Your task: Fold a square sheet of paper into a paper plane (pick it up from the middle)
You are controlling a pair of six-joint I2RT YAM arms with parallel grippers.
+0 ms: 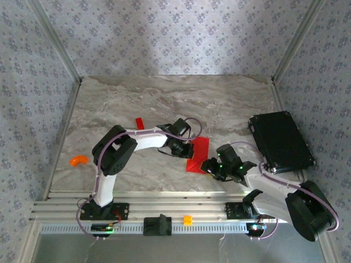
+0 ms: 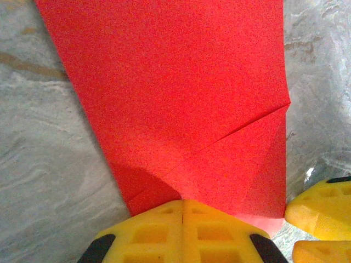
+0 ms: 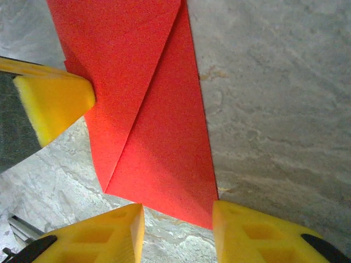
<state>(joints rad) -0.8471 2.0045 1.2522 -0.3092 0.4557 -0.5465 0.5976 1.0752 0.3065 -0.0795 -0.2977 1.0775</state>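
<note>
Top external view: the square sheet of paper [image 1: 198,154] is lying just right of the middle of the marble table [image 1: 137,98], with both arms reaching in to it from either side.
Left wrist view: the left gripper [image 2: 182,216] is pressing its yellow fingers pad to pad, fully closed, with the tips sitting on the sheet's near edge (whether any paper is caught between them, I cannot tell).
Right wrist view: the right gripper [image 3: 178,219] is standing with its jaws partly apart and gripping nothing; the sheet's pointed corner is lying flat on the table between them.
Folds: a diagonal flap is lying folded over the sheet, its crease running slantwise.
Elsewhere: a small red block [image 1: 139,123] is sitting left of the sheet, an orange curved piece [image 1: 78,160] near the left edge, and a black case [image 1: 281,141] at the right.
</note>
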